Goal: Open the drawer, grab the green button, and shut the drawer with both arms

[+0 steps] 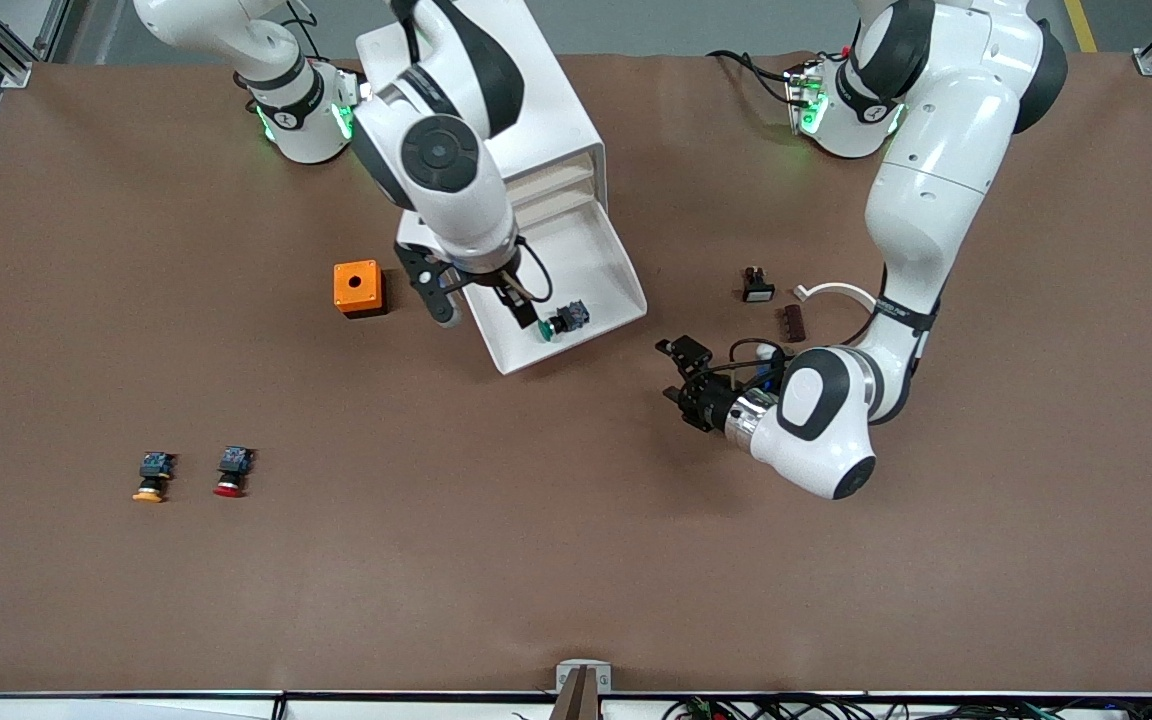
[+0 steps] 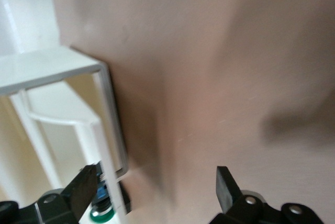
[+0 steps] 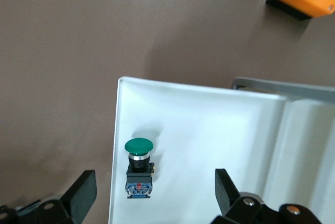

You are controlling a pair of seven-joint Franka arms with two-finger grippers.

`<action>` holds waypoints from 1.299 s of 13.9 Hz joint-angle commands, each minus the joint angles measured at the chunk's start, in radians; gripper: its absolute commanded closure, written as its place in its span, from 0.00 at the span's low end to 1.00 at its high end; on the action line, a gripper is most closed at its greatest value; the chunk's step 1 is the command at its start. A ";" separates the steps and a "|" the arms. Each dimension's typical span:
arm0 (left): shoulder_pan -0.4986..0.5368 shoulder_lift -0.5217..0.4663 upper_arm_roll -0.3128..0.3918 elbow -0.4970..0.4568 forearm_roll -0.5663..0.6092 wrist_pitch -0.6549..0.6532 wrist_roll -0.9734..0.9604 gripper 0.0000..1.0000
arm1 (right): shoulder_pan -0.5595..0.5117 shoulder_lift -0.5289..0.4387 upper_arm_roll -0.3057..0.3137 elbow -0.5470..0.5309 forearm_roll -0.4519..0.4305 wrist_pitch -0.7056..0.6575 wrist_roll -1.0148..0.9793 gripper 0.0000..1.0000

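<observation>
The drawer [image 1: 591,262] is pulled out of the white cabinet [image 1: 546,120] and lies open. The green-capped button [image 1: 562,320] lies on its side in the drawer, near the middle of the front edge. My right gripper [image 1: 483,308] hangs open over the drawer's front part. In the right wrist view the button [image 3: 138,167] lies between the open fingers [image 3: 84,190] on the white drawer floor [image 3: 209,140]. My left gripper [image 1: 669,372] is open and empty, low over the table beside the drawer. The left wrist view shows the drawer's edge [image 2: 107,109] and the button [image 2: 99,212].
An orange box [image 1: 357,287] stands beside the drawer toward the right arm's end. An orange-capped button [image 1: 151,477] and a red-capped button [image 1: 232,472] lie nearer the camera. A small black part [image 1: 757,285], a brown piece [image 1: 794,322] and a white curved piece [image 1: 841,291] lie by the left arm.
</observation>
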 commanded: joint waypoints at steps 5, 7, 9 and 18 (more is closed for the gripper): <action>-0.029 -0.094 0.044 0.013 0.379 -0.013 0.138 0.00 | 0.100 0.159 -0.013 0.049 -0.093 0.111 0.198 0.00; -0.043 -0.132 0.028 0.012 0.465 -0.014 0.231 0.00 | 0.121 0.197 -0.015 0.072 -0.103 0.115 0.229 0.00; -0.068 -0.155 -0.008 0.012 0.576 -0.014 0.410 0.00 | 0.135 0.220 -0.015 0.084 -0.104 0.126 0.240 0.00; -0.071 -0.145 -0.114 -0.019 0.590 0.134 0.842 0.00 | 0.137 0.237 -0.013 0.093 -0.101 0.134 0.235 0.61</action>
